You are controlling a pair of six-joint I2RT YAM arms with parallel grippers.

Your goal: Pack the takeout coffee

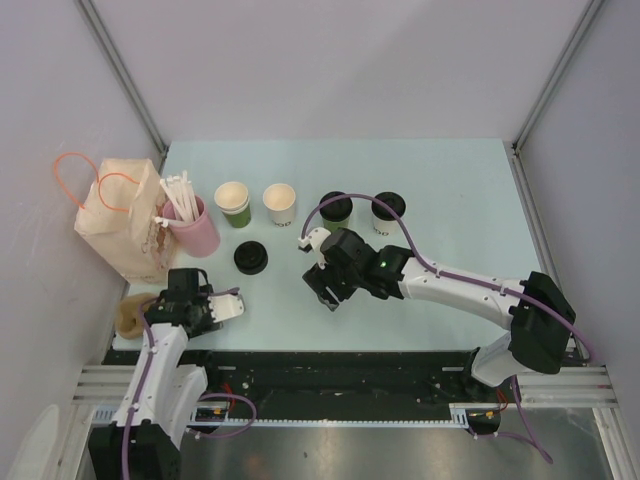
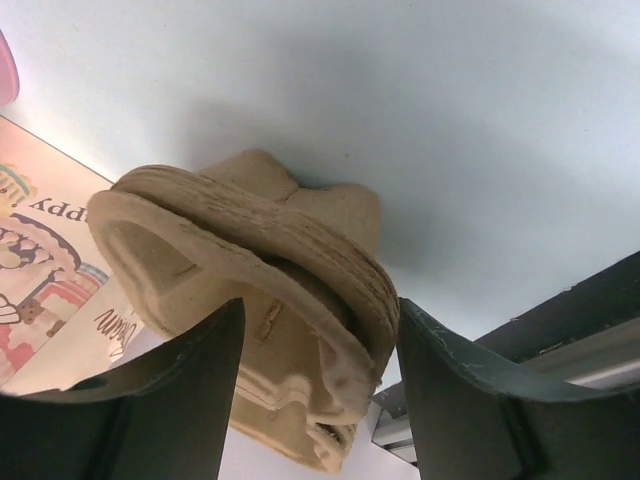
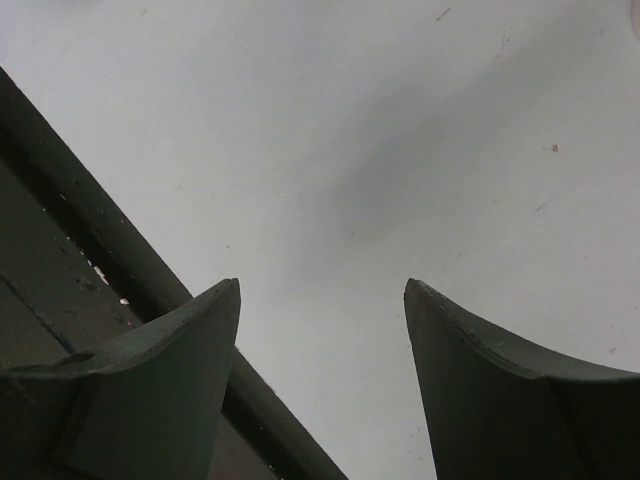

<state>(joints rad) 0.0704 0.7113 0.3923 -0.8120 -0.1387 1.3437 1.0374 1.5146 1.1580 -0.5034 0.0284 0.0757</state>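
Left tool (image 2: 320, 305), jaws apart, faces pulp carriers (image 2: 230, 230) beside paper bag (image 2: 40, 260).

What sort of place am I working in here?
Probably a lab test booth staged as a coffee counter: plain white wall panels in metal framing, the arms' bases on an aluminium rail, and paper cups beside a printed paper bag.

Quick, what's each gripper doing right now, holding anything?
Left gripper: astride the stack of pulp cup carriers; it is opening, not gripping them.
Right gripper: open, holding nothing.
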